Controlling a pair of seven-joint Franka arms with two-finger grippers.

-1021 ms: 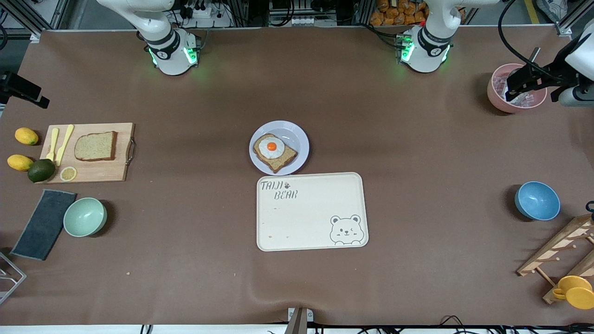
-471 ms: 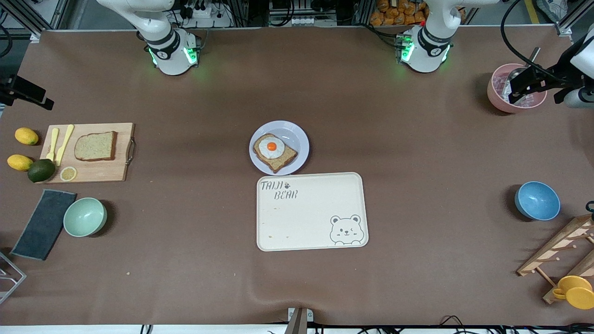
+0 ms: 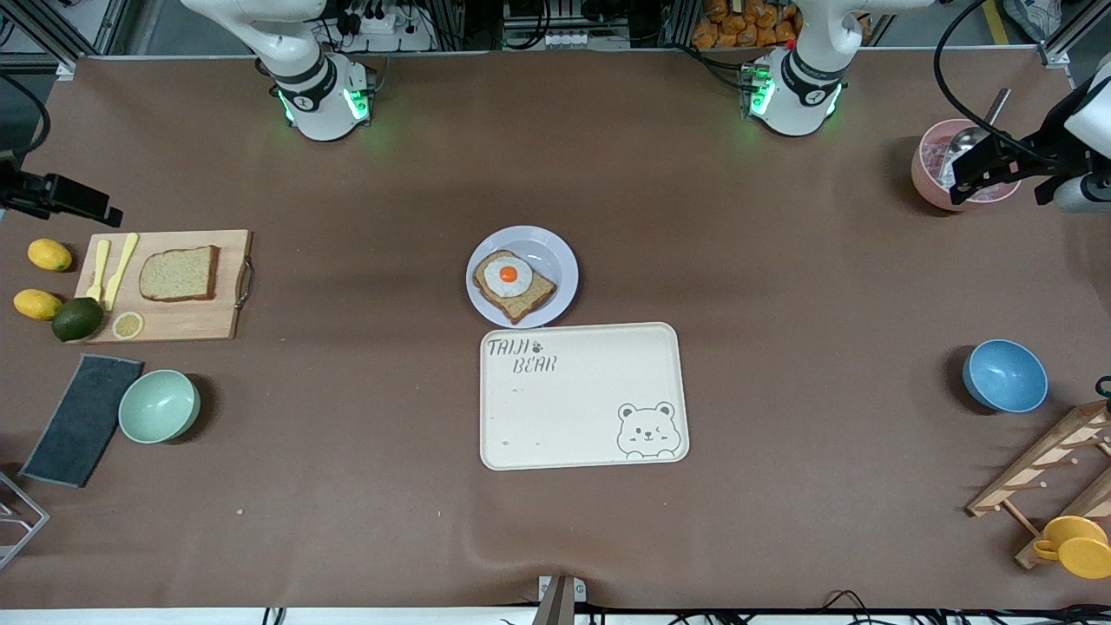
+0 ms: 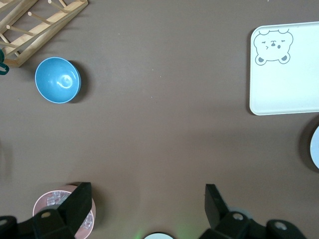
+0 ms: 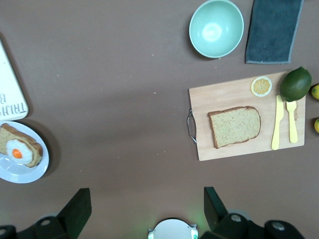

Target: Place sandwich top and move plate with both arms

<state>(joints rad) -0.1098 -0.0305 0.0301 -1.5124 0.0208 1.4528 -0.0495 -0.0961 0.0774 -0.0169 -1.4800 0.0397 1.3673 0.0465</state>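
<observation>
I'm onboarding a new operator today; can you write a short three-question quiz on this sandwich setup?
1. True or false: the sandwich top already lies on the egg slice.
2. Multiple choice: the plate sits A) on the cutting board, B) on the table beside the bear tray, farther from the front camera than it, C) inside the green bowl.
3. Fill in: the left gripper hangs open beside the ____ bowl; the right gripper is open too.

Key: 1 false, it lies on the cutting board; 2 B; 3 pink.
</observation>
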